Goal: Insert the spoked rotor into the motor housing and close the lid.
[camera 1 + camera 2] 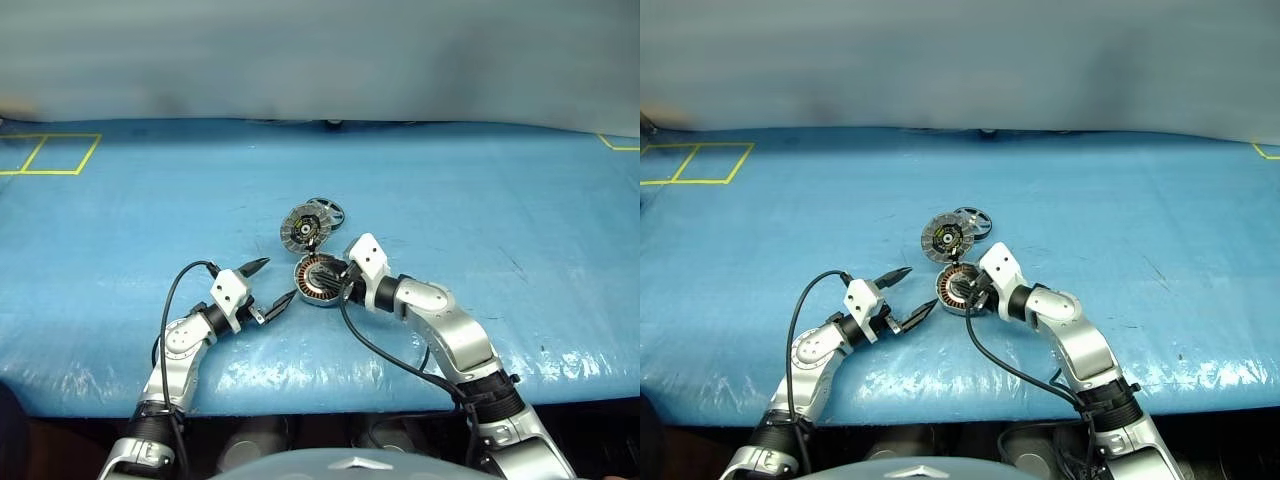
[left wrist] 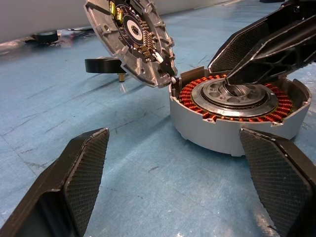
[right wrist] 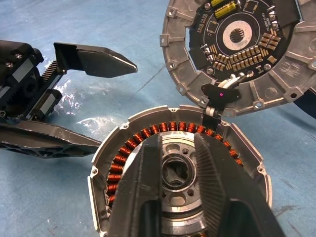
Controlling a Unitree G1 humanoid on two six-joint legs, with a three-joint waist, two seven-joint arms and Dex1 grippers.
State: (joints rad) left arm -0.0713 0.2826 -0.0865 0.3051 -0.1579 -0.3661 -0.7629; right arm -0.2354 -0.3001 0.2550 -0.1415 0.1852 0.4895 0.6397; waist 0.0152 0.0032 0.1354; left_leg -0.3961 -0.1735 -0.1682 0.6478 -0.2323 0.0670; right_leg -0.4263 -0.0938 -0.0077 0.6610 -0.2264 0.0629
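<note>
The motor housing (image 1: 318, 281), a grey cup with copper windings and a silver hub, lies on the blue table. Its lid (image 1: 303, 229) stands open and tilted at the far rim, with the ribbed face and dark circuit centre (image 3: 237, 44) showing. Behind the lid, flat on the table, lies the spoked rotor (image 1: 975, 220). My right gripper (image 3: 175, 148) reaches over the housing. Its fingers are nearly together above the hub, with nothing between them. My left gripper (image 1: 276, 280) is wide open just left of the housing (image 2: 232, 123), level with it and not touching.
A blue plastic sheet (image 1: 520, 200) covers the whole table. Yellow tape squares (image 1: 50, 155) mark its far left corner. The table's front edge (image 1: 330, 400) runs close under my arms. Behind the table hangs a grey wall.
</note>
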